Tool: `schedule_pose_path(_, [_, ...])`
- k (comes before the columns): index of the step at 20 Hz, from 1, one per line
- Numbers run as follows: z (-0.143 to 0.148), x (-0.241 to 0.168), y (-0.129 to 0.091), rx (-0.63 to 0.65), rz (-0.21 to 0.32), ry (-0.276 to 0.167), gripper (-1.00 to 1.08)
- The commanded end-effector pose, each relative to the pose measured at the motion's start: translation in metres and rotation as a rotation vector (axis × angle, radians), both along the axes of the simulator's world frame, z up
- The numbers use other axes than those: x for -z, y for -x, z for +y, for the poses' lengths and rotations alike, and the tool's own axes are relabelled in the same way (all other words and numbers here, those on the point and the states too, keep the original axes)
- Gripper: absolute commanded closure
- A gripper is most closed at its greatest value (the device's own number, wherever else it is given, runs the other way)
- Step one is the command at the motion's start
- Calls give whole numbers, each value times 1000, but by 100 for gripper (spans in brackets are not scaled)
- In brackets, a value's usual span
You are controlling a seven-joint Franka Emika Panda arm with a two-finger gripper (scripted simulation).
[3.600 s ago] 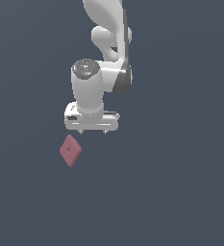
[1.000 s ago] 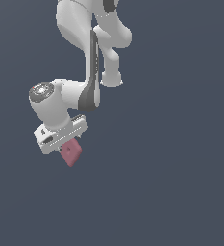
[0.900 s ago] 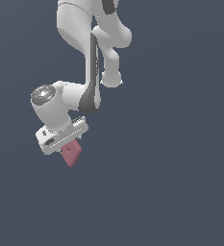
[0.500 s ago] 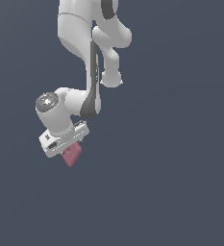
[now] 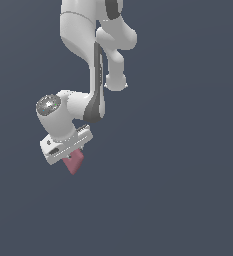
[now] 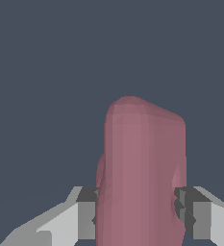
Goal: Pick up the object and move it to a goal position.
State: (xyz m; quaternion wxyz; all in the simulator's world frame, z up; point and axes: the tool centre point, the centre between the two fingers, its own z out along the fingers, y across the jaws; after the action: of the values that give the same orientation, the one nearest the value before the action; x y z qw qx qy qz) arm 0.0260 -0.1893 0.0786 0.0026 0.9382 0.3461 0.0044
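While open floor (image 5: pixel 178 190) surrounds it, claw (image 5: pixel 73 159) clamps block (image 6: pixel 141 173).

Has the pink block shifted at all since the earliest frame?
Cannot tell. The pink block sits at nearly the same spot in the exterior view as then, but the plain floor offers no fixed mark. Now the gripper straddles it.

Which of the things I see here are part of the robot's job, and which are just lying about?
Part of the job:
- pink block, between the fingers
- gripper, closed on the block

Lying about:
- nothing else in either view, only the plain dark surface
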Motion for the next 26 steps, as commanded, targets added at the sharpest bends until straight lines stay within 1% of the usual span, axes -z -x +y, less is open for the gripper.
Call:
schedule_pose_path(1, [-1,6,4,3,10,-2,108])
schedule_pose_path(2, [1,1,1,-1,2,-1,108])
schedule_pose_path(8, [8,-5,3,-1,2,-1,108])
schedule_pose_path(14, [30,-25,10,-1,3,-1,108])
schedule_pose_path(20, [69,-59,23,-1,3,0,108])
schedule_pose_path(26, [124,-108,40,-1,5,1,108])
